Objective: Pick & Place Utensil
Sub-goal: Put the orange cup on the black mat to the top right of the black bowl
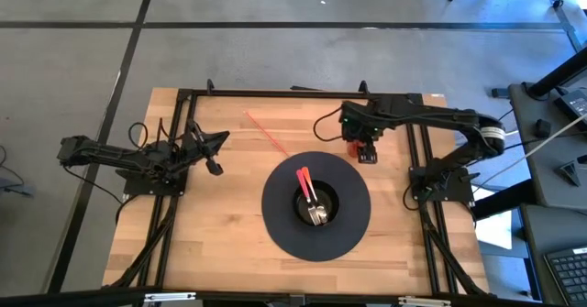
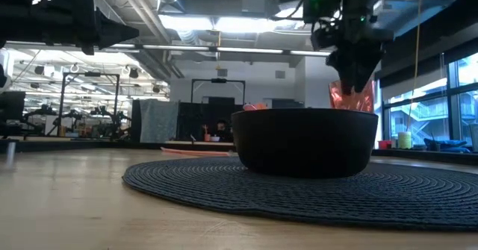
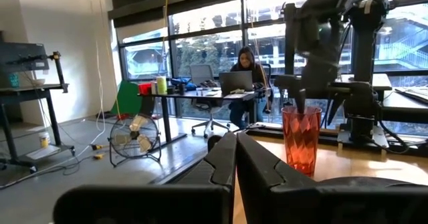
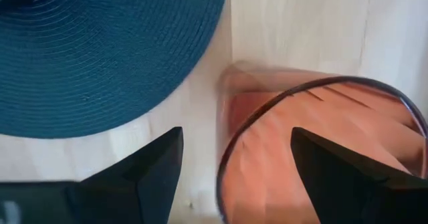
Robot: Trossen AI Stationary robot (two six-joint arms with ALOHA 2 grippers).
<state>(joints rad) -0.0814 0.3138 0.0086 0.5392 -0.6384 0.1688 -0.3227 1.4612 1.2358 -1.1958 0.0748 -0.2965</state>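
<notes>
A black bowl (image 1: pixel 316 206) stands on a round dark woven mat (image 1: pixel 275 224). In it lie two red-handled utensils. A red ribbed plastic cup (image 4: pixel 321 144) stands upright on the wood just beyond the mat's far right edge. My right gripper (image 4: pixel 237 136) hangs open right above the cup, pointing down. One finger (image 4: pixel 348 177) is over its inside and the other (image 4: pixel 150 174) is outside its wall; I see no touch. My left gripper (image 3: pixel 235 158) waits shut at the table's left, raised and pointing toward the cup (image 3: pixel 301 140).
A thin red stick (image 1: pixel 266 133) lies slantwise on the wood beyond the mat. Black frame rails (image 1: pixel 275 93) run along the table's far edge and down both sides. A person sits at a desk (image 3: pixel 244 67) in the room beyond. Bare wood shows near the front left (image 1: pixel 211 243).
</notes>
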